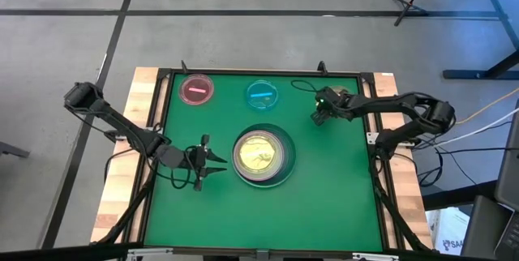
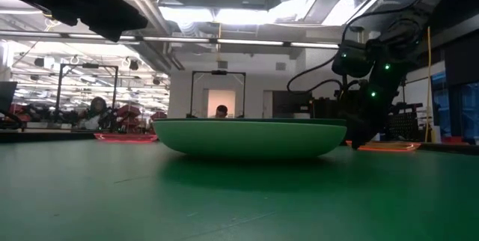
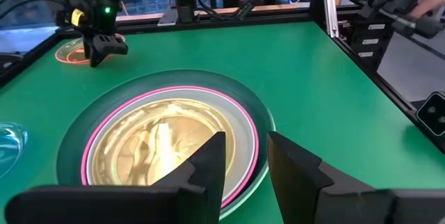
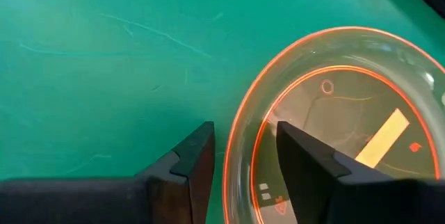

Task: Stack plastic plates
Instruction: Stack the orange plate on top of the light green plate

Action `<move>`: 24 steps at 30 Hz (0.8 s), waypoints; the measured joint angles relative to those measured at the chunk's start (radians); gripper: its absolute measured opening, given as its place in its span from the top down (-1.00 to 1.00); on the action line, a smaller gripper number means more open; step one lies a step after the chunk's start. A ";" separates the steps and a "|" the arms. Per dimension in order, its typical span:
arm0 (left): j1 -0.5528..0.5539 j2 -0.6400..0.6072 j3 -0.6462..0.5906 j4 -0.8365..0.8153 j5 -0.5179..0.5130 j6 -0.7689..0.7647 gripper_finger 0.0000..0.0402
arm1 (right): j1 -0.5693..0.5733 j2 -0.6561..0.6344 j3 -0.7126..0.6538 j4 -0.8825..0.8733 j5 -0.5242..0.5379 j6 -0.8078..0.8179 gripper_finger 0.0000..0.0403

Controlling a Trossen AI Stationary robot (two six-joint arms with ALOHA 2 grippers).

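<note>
A stack of plates (image 1: 263, 157) rests mid-table: a dark green large plate outermost, pink and light green rims inside it (image 3: 240, 123), and an amber small plate (image 3: 153, 144) on top. My left gripper (image 1: 217, 162) hangs open just left of the stack, its fingers (image 3: 245, 140) pointing at its rim. A small pink plate (image 1: 197, 90) and a small blue plate (image 1: 262, 94) lie flat near the far edge. My right gripper (image 1: 319, 117) is open, low over a translucent orange-rimmed plate (image 4: 341, 126) at the far right. One of its fingers stands inside that rim and the other outside. My right gripper (image 4: 243, 137) comes from above and straddles the orange plate's rim (image 4: 233, 161), one finger inside and one outside. The plate lies flat on the mat. Whether a finger touches the rim, I cannot tell.
A black frame and wooden borders edge the green mat (image 1: 324, 204). Open mat lies near and to the right of the stack. Beyond the table, the low view shows a workshop room with a person (image 2: 221, 111) far off.
</note>
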 joint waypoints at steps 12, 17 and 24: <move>0.000 0.000 0.000 -0.001 -0.001 0.000 0.51 | 0.001 0.025 0.003 0.004 0.031 -0.031 0.84; 0.000 0.000 0.000 -0.001 -0.001 0.000 0.51 | 0.014 0.025 0.001 0.005 0.057 -0.092 0.96; 0.000 0.000 0.001 -0.001 0.045 0.000 0.51 | 0.105 -0.019 0.007 0.000 0.095 -0.141 0.99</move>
